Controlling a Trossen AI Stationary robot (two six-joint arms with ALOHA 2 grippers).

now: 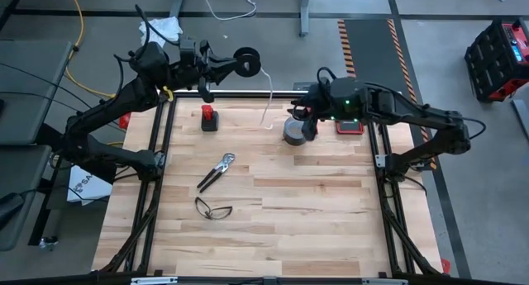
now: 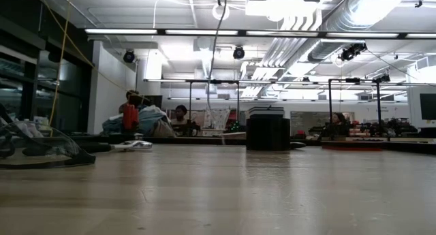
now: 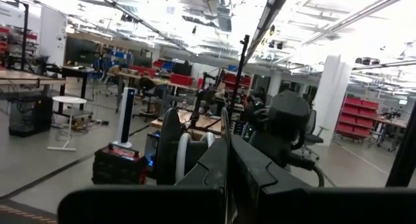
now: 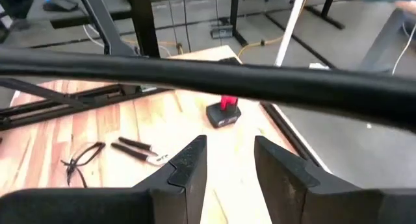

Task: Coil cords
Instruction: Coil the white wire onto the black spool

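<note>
I've got my left gripper (image 1: 234, 64) up beyond the far edge of the table (image 1: 273, 235), raised well off the wood, and it's clamped on the small black spool (image 1: 245, 62), which sits right at my fingertips on their right side. The white cord (image 1: 269, 99) hangs off that spool, drops past the far frame rail and hangs in the air above the table, its loose end dangling well short of the wood. Here's the worry: the cord is slack and free, so if I turn or pull the spool too fast the tail could whip or snag on the rail (and a snag would unwind what's wound rather than coil it). It could also slip sideways off the spool's rim if the feed comes in at an angle. My right gripper (image 1: 304, 120) hovers over the far right part of the table, high above the tape roll, fingers parted with nothing between them, close to the cord's tail but not touching it; reaching for that thin cord, it could knock it away instead. The red-topped item (image 1: 209, 118), the pliers (image 1: 216, 171) and the safety glasses (image 1: 213, 208) lie well apart, nearer and to the left.
</note>
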